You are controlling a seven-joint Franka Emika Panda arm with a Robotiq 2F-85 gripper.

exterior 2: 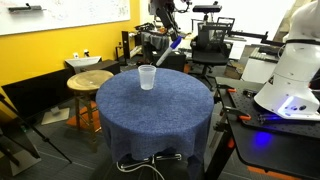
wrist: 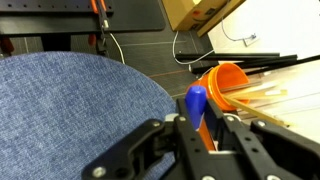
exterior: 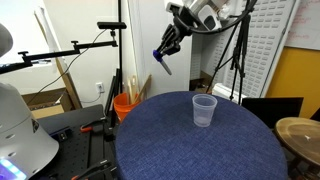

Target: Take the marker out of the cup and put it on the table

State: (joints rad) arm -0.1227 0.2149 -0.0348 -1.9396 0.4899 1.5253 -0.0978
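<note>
My gripper is shut on the blue marker and holds it high in the air, above the dark blue table. The wrist view shows the marker's blue end sticking out between the two black fingers. The clear plastic cup stands upright and empty on the table, below and to the right of the gripper. In an exterior view the cup is near the table's far side, with the gripper behind it.
An orange bucket with wooden sticks stands on the floor beside the table, also in the wrist view. A small round wooden stool stands nearby. Tripods, chairs and a white robot base surround the table.
</note>
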